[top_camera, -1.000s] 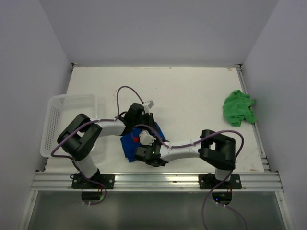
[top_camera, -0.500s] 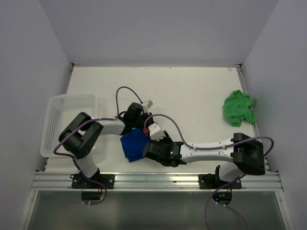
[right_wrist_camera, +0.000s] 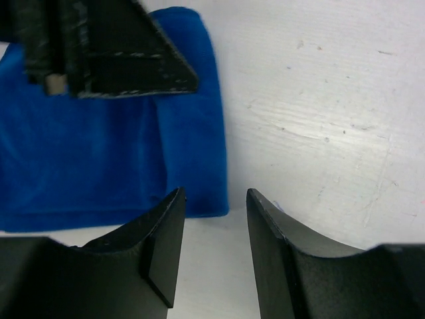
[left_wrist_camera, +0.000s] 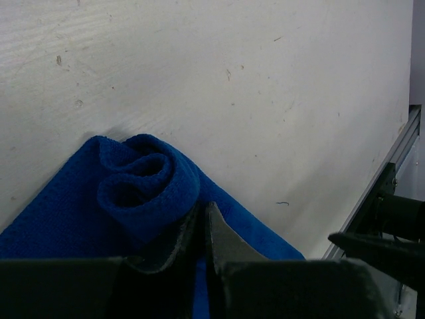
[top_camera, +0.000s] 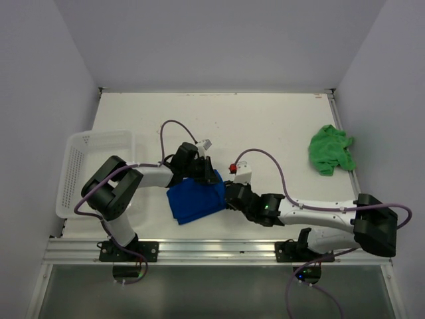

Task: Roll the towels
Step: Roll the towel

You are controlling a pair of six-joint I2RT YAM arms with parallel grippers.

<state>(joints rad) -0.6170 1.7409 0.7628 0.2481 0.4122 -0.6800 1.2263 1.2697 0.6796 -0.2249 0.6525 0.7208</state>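
Blue towel (top_camera: 192, 203) lies on the white table (top_camera: 265, 126), close to the near edge and between the two arms. Most of it is spread out flat. One corner is curled up into a small loose roll, like a little tube with a hole in the middle.

The left gripper (left_wrist_camera: 202, 211) sits right at that roll. Its two fingers are almost pressed together, with only a thin slit between them. A bit of blue cloth shows in the slit. So it is pinching the blue towel at the curled corner.

The right gripper (right_wrist_camera: 214, 194) is just beside the right edge of the blue towel. Its two fingers stand apart with a clear gap. In the gap you can see only bare table and the very edge of the blue cloth. It has nothing in its grip. I cannot tell if its fingertips touch the table.

The green towel (top_camera: 331, 150) lies in a crumpled heap on the right side of the table, near the right wall. It is well apart from both grippers and from the blue towel.

A white mesh basket (top_camera: 99, 135) sits at the left edge of the table, beside the left arm.
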